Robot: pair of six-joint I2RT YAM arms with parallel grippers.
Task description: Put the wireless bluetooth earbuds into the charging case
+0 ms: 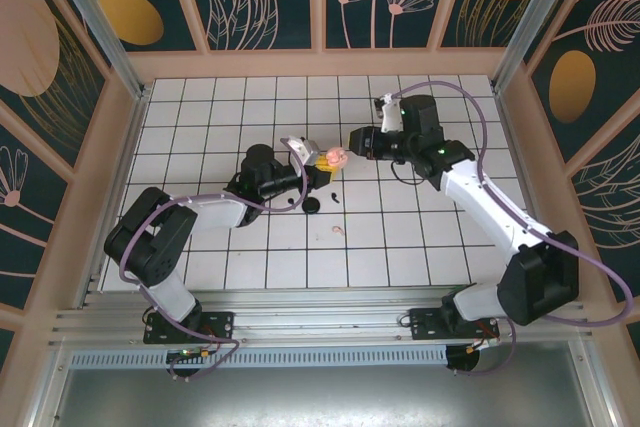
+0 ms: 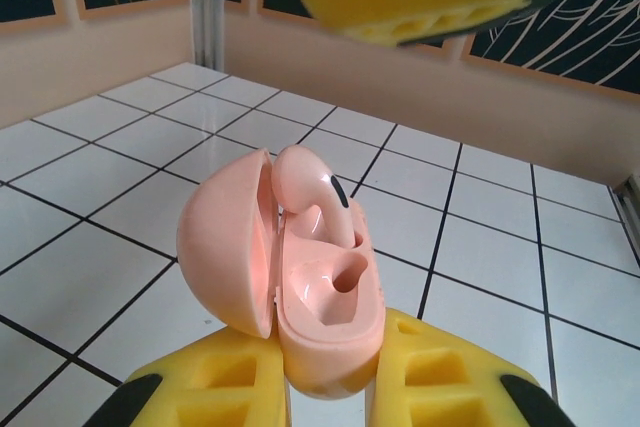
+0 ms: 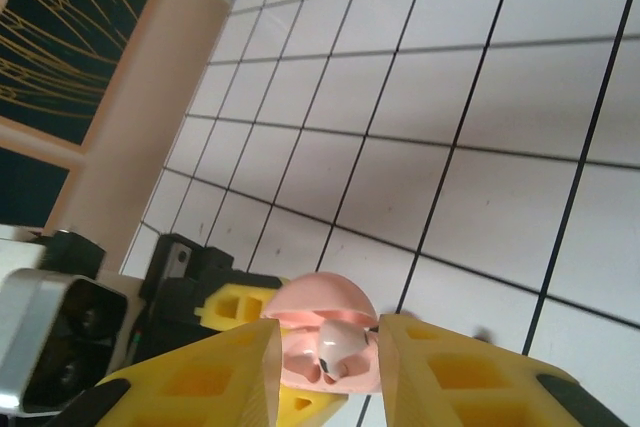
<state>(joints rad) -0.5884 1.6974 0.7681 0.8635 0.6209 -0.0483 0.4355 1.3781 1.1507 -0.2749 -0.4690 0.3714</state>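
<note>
Loose bud (image 1: 338,230) lies on the table (image 1: 420,247), nearest the bases. Beyond it, left gripper (image 2: 330,372) is clamped on the open pink case (image 2: 312,332) with a seated bud (image 2: 305,187) in one slot. Right gripper (image 3: 328,347) hovers just past the case, jaws slightly apart, empty.

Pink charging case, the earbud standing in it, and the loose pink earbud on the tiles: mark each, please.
pink charging case (image 2: 330,342), left wrist view, lower shell's front.
earbud in the case (image 2: 303,182), left wrist view, rounded head.
loose pink earbud (image 1: 338,230), top external view, its body.
</note>
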